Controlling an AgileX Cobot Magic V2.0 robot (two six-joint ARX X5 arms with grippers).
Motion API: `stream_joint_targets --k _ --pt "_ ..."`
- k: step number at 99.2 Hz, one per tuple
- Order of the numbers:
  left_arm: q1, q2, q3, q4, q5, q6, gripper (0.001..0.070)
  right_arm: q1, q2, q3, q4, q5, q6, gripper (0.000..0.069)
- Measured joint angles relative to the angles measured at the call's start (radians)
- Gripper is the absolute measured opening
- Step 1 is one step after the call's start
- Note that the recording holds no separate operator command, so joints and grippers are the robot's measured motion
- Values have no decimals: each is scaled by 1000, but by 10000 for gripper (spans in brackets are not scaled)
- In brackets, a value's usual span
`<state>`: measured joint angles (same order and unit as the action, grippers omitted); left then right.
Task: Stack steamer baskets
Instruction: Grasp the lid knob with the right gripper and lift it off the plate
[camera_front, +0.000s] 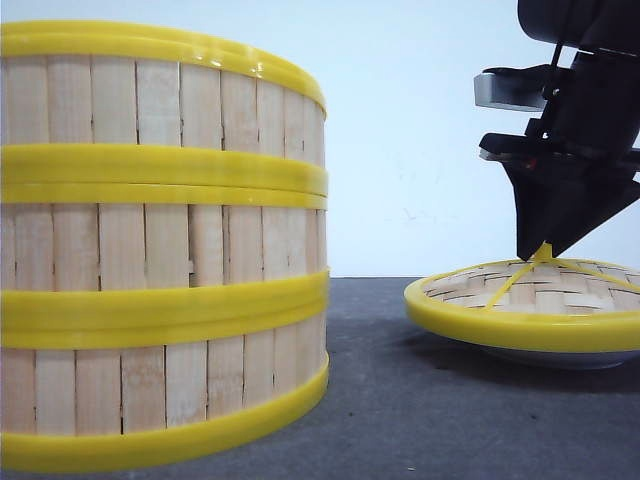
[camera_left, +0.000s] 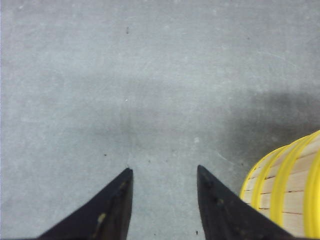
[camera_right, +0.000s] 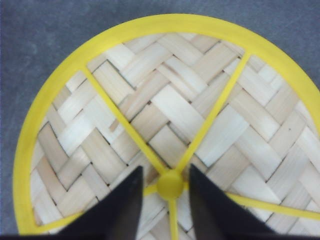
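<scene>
Baskets (camera_front: 160, 250) are sitting stacked three high at near left in the front view, filling that side of the frame, yellow rims lining up, standing on the grey table (camera_front: 400, 400). Stack is looking upright and even.

Left gripper (camera_left: 162, 200) is hanging over bare table just beside the stack, whose wall is showing at the edge of the left wrist view (camera_left: 290, 195). Jaws are standing apart with nothing between them, only tabletop below.

Farther back on the right, the lid (camera_front: 530, 300) is resting on a white plate (camera_front: 560, 357), well apart from the stack. Woven dome up, yellow ribs meeting at the knob (camera_right: 170, 185).

Right gripper (camera_right: 165, 192) is pointing straight down on the lid's centre, fingers (camera_right: 125, 205) sitting either side of the knob. Small gaps are showing between the knob and each finger in the right wrist view, so jaws are bracketing it rather than clamping it.
</scene>
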<state>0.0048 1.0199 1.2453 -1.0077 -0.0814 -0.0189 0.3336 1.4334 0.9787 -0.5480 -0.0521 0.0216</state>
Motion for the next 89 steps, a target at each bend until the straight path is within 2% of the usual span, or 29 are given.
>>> stream_joint_targets --k 9,21,33,46,60,72,89 --pt "0 0 0 0 0 0 232 0 0 0 -1 -1 0 64" --pt "0 0 0 0 0 0 232 0 0 8 -19 -15 0 60" --pt "0 0 0 0 0 0 232 0 -3 65 -121 -51 -1 60" --pt "0 0 0 0 0 0 232 8 -20 217 -221 -64 -8 60" --pt "0 0 0 1 0 0 232 32 -30 417 -332 -132 -26 60" --pt "0 0 0 0 0 0 232 80 -27 556 -399 -206 -33 60" --pt "0 0 0 1 0 0 232 186 24 742 -459 -234 -38 58"
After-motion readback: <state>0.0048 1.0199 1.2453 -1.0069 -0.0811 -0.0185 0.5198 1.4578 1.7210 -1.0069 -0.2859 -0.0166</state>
